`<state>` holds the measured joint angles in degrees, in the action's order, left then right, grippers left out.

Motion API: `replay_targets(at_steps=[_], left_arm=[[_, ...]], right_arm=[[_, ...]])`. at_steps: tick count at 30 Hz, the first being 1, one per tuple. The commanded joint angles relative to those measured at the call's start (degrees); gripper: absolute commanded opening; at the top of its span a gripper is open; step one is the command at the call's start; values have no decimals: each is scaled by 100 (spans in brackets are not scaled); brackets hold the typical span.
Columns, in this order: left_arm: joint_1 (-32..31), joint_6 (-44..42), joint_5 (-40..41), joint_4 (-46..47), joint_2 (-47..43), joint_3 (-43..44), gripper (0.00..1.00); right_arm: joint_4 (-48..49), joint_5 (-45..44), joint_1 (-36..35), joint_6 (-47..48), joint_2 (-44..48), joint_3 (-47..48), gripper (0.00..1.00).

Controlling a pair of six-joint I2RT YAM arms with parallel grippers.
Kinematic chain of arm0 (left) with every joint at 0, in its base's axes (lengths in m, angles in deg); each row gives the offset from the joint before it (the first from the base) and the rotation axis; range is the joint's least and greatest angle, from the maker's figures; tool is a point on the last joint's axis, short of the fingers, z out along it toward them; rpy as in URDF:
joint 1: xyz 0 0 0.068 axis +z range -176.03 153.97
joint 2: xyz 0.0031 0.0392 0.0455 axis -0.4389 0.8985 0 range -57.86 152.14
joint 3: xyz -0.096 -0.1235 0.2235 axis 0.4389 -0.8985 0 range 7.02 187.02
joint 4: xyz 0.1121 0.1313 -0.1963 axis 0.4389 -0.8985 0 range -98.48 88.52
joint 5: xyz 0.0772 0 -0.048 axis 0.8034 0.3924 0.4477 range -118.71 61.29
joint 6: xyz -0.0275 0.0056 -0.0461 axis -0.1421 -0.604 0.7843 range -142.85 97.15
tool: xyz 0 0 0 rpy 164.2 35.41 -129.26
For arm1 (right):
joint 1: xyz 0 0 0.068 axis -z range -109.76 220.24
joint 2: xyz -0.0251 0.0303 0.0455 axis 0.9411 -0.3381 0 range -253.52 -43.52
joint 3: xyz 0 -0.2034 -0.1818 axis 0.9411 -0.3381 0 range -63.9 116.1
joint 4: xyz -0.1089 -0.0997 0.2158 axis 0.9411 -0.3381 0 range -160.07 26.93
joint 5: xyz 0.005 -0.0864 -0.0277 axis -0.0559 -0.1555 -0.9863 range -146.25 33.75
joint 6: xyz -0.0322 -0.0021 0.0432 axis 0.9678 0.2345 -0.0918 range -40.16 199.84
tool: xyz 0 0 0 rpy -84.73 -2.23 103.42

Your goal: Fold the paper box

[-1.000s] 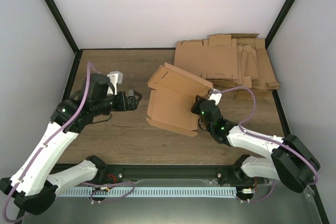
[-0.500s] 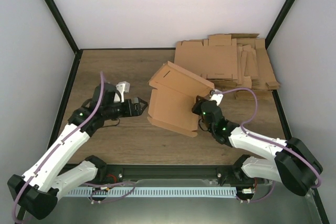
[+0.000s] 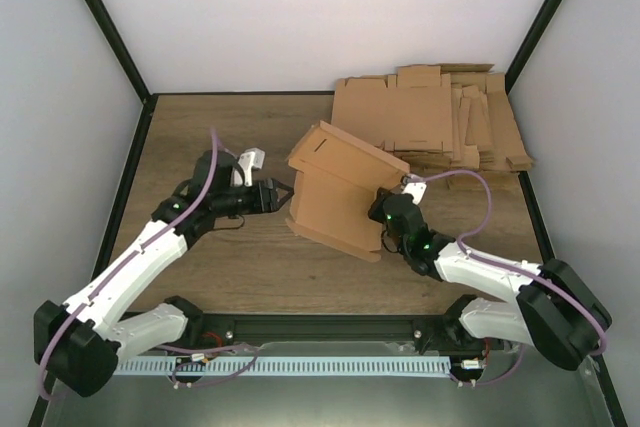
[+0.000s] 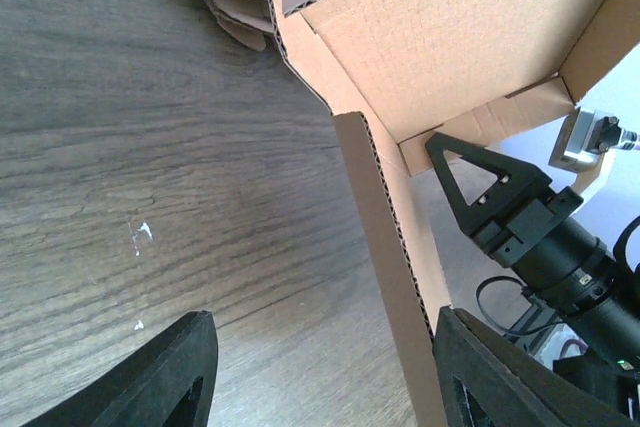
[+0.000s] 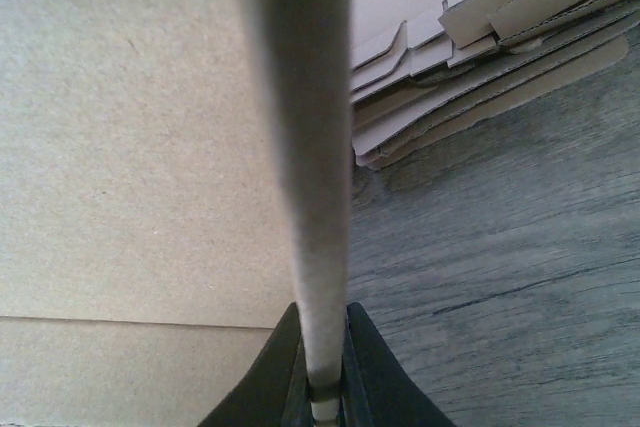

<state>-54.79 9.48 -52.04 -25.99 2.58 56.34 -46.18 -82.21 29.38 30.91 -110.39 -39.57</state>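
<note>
Left hand (image 3: 283,194) is at the box's left edge, released: jaws apart, straddling a raised side flap (image 4: 385,247) without pinching it. Looks staged to grab that flap and fold it in.

Paper box (image 3: 335,192) is mid-surface (image 3: 215,267), half-formed, with one wall up, and tipped off the wood rather than lying flat.

Right hand (image 5: 322,387) is clenched on the box's right panel edge. My read: it anchors the box and holds it tipped so the left can reach the flap.

Pile of flat blanks (image 3: 440,122) sits back right, just behind the box.

Hard to see:
- The right wrist view is mostly blurred cardboard.
- Where the box's underside meets the surface is hidden.
- Can't tell whether either left finger touches the flap.
</note>
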Motion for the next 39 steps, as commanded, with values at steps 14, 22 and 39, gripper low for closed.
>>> replay_targets(at_steps=[14,22,39], left_arm=[[-30,670,-275,411,-275,-248,71],[-138,625,-300,498,252,-216,41],[-322,-821,1375,-2660,814,2317,4]], right_arm=[[514,21,-45,123,-259,180,1],[667,71,-51,95,-381,122,1],[1926,1789,-219,49,-868,-347,65]])
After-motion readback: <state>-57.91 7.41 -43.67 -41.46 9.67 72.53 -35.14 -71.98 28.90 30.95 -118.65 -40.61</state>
